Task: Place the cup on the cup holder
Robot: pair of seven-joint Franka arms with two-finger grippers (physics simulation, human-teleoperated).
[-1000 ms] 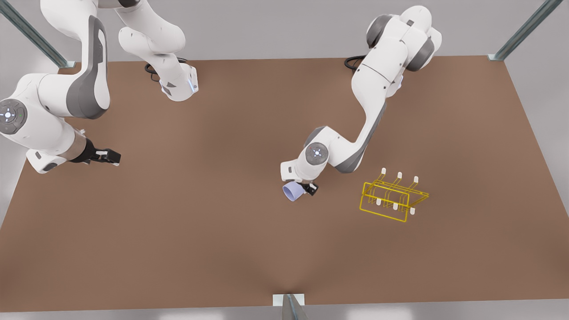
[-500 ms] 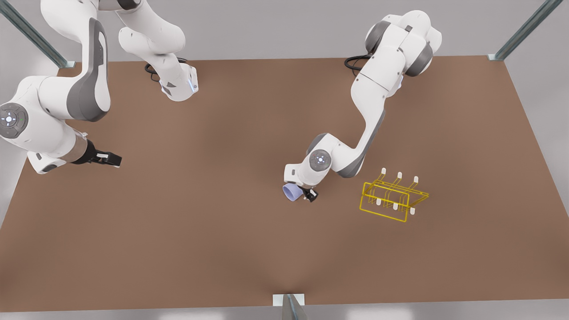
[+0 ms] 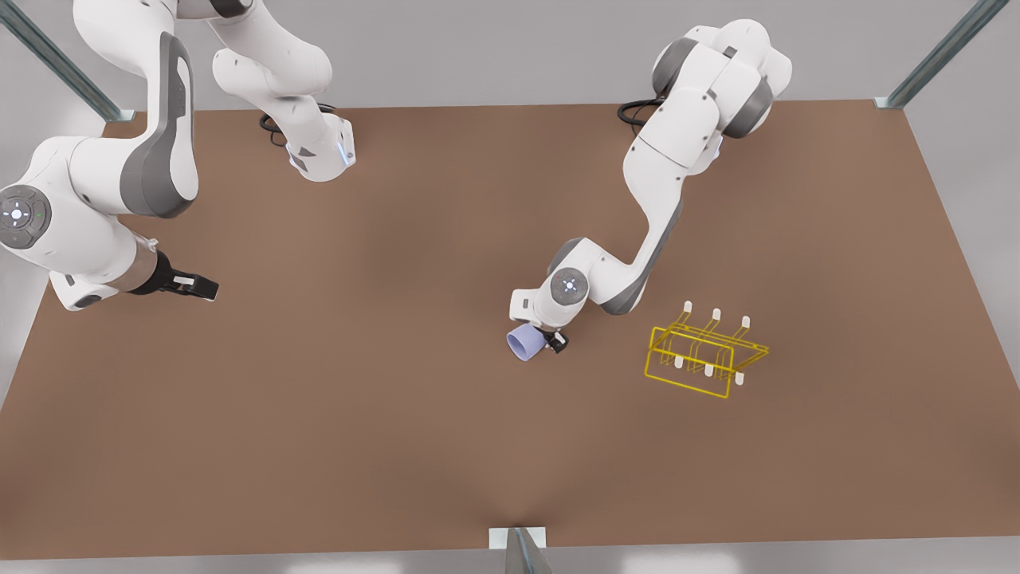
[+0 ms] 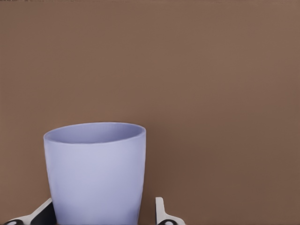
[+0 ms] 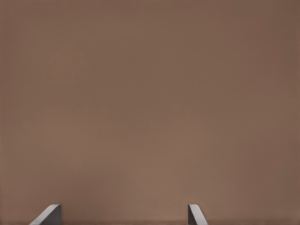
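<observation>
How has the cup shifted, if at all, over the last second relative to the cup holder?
No. The cup sits at the same gap from the cup holder, at the left gripper.

The cup [image 3: 523,344] lies on the table [image 3: 398,414], at the front view's left of the cup holder [image 3: 701,356]

The cup [image 3: 524,344] is a plain pale lavender-blue, unpatterned, its inside the same shade; the cup holder [image 3: 701,359] is bright yellow wire with white caps on its prongs; the worktop [image 3: 398,414] is a flat, even brown; the arms are white with grey joint panels; both grippers show black bodies with pale grey fingertips [image 5: 49,214].
</observation>
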